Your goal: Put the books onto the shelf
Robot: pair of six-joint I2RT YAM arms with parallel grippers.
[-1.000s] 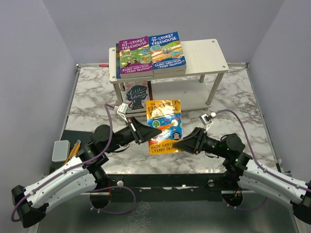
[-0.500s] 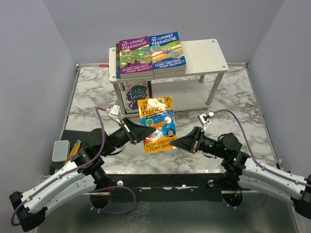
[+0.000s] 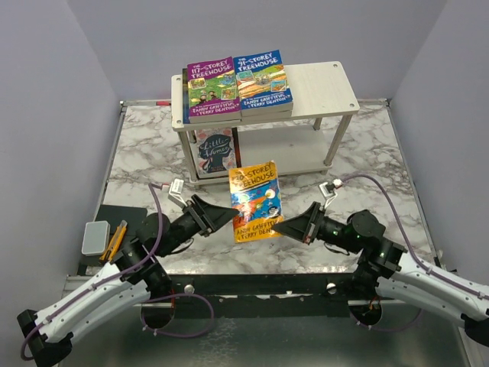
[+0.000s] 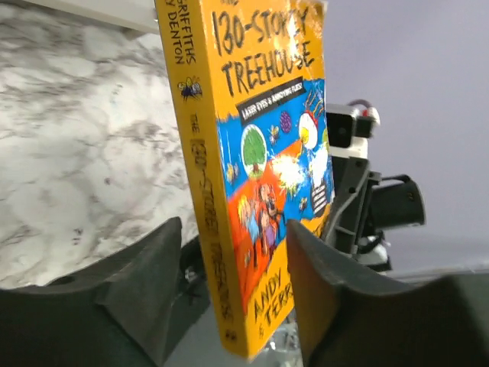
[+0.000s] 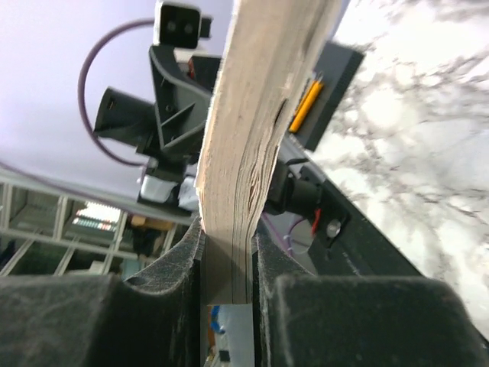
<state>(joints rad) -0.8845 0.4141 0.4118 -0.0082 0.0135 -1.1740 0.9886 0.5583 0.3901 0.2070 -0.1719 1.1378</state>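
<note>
An orange "130-Storey Treehouse" book (image 3: 256,200) hangs upright above the marble table, in front of the shelf (image 3: 321,84). My right gripper (image 3: 280,225) is shut on its page edge (image 5: 260,115), both pads pressed against the paper. My left gripper (image 3: 229,217) stands open around the spine (image 4: 206,191), with a gap on either side of the book. A purple book (image 3: 210,90) and a blue book (image 3: 262,80) lie on the shelf's top tier. A dark book (image 3: 216,149) leans on the lower tier.
A small grey case (image 3: 96,237) and an orange pencil (image 3: 116,237) lie at the table's near left, beside a dark mat (image 3: 124,215). The right half of both shelf tiers is bare. Grey walls close in three sides.
My left gripper has opened and let go of the orange book. The right gripper has closed on it and now holds it alone. The book has shifted slightly right.
</note>
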